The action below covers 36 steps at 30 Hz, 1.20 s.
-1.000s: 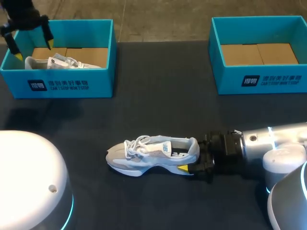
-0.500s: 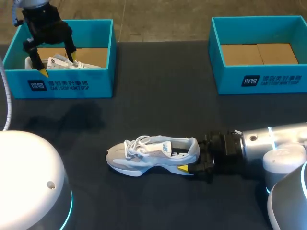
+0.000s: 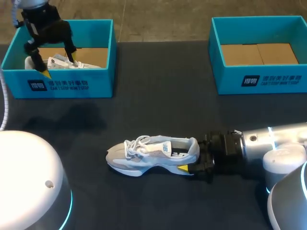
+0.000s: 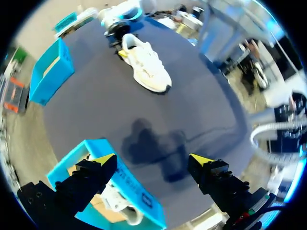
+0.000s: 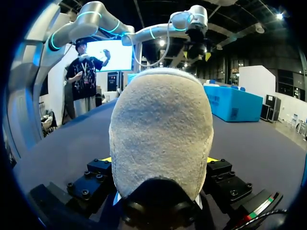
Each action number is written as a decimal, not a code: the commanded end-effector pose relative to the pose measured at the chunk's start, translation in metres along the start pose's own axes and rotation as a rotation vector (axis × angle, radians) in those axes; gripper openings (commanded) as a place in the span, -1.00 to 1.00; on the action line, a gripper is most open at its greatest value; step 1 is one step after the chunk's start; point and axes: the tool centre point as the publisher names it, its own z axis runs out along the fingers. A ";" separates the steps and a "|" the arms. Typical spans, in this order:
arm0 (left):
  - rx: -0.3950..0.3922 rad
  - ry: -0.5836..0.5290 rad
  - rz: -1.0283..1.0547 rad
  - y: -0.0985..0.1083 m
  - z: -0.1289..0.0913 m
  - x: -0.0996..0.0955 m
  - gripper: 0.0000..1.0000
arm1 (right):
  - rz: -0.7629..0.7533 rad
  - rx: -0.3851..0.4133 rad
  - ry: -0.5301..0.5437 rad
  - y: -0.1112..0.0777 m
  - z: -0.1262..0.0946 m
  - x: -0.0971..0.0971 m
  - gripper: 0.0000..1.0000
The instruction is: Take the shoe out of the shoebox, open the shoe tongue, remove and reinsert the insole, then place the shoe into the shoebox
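A white and grey shoe (image 3: 151, 154) lies on its sole in the middle of the dark table, toe pointing left. My right gripper (image 3: 193, 158) is shut on its heel. In the right wrist view the heel (image 5: 160, 134) fills the space between the fingers (image 5: 96, 172), which press it from both sides. My left gripper (image 3: 60, 67) hangs open above the left blue shoebox (image 3: 67, 84), where a second white shoe (image 3: 62, 62) lies. In the left wrist view its open gripper (image 4: 152, 160) is above that box's corner (image 4: 139, 196), and the shoe on the table (image 4: 146, 67) is far ahead.
A second blue shoebox (image 3: 259, 79) stands at the back right with only its cardboard floor showing. Dark table surface lies between the two boxes and around the shoe. In the left wrist view that box (image 4: 48, 72) sits far ahead, beside the shoe.
My left gripper has moved to the right and towards me, from the left box's far corner to above the shoe inside it. The right arm and the shoe have kept still.
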 end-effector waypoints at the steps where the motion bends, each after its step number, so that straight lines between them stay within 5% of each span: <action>1: 0.039 -0.022 -0.207 -0.021 0.003 0.023 1.00 | 0.001 0.005 0.001 0.001 0.001 0.001 -1.00; 10: 0.127 0.093 -0.749 -0.052 0.019 0.048 1.00 | 0.001 0.005 0.001 0.001 0.001 0.001 -1.00; 12: 0.053 -0.043 -0.878 -0.062 0.025 0.051 1.00 | 0.001 0.005 0.001 0.001 0.001 0.001 -1.00; 26: 0.027 -0.084 -0.839 -0.070 0.024 0.056 1.00 | 0.001 0.005 0.001 0.001 0.001 0.001 -1.00; 36: 0.047 0.109 -1.317 -0.115 0.048 0.048 1.00 | 0.001 0.005 0.001 0.001 0.001 0.001 -1.00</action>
